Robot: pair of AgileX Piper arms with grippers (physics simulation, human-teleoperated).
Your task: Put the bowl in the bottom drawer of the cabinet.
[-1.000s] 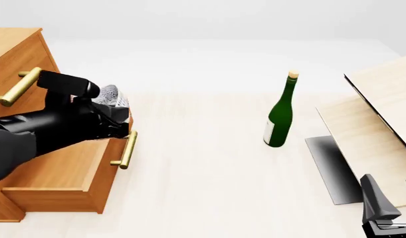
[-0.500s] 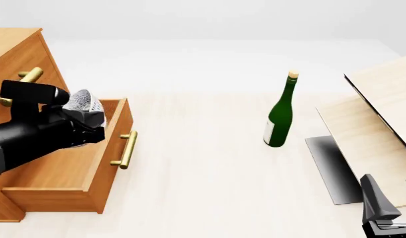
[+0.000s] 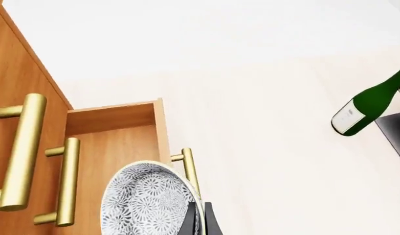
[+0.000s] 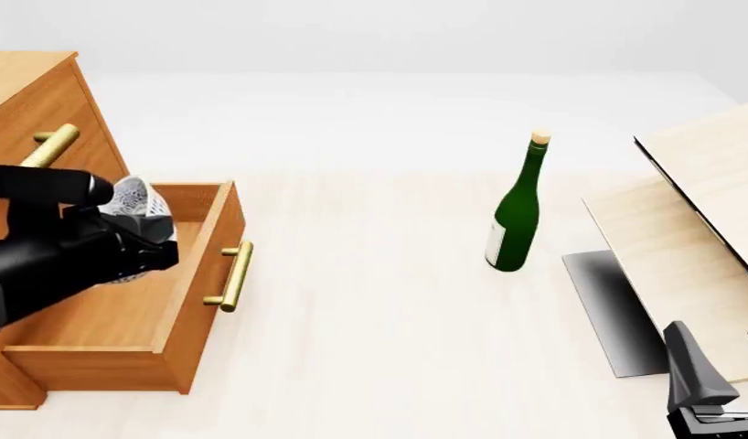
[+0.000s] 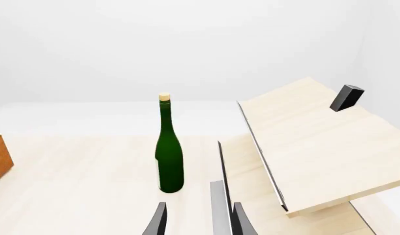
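The speckled white-grey bowl (image 4: pixel 136 196) hangs tilted over the inside of the open bottom drawer (image 4: pixel 118 311). My left gripper (image 4: pixel 148 229) is shut on its rim. In the left wrist view the bowl (image 3: pixel 147 203) fills the space in front of the fingers (image 3: pixel 210 226), with the drawer floor (image 3: pixel 115 147) beneath it and the drawer's brass handle (image 3: pixel 190 169) beside it. The orange-brown cabinet (image 4: pixel 33 91) stands at the far left. My right gripper (image 4: pixel 721 375) rests open at the near right, holding nothing; its fingers (image 5: pixel 157 220) point toward the bottle.
A green wine bottle (image 4: pixel 516 219) stands upright in the middle of the table. Pale wood boards (image 4: pixel 703 183) lean at the right over a dark grey plate (image 4: pixel 612 311). Upper drawer handles (image 3: pixel 20 152) stick out above the open drawer.
My left arm has carried the bowl leftward and a little lower, from above the drawer's front panel to over its inside. The right arm has stayed still.
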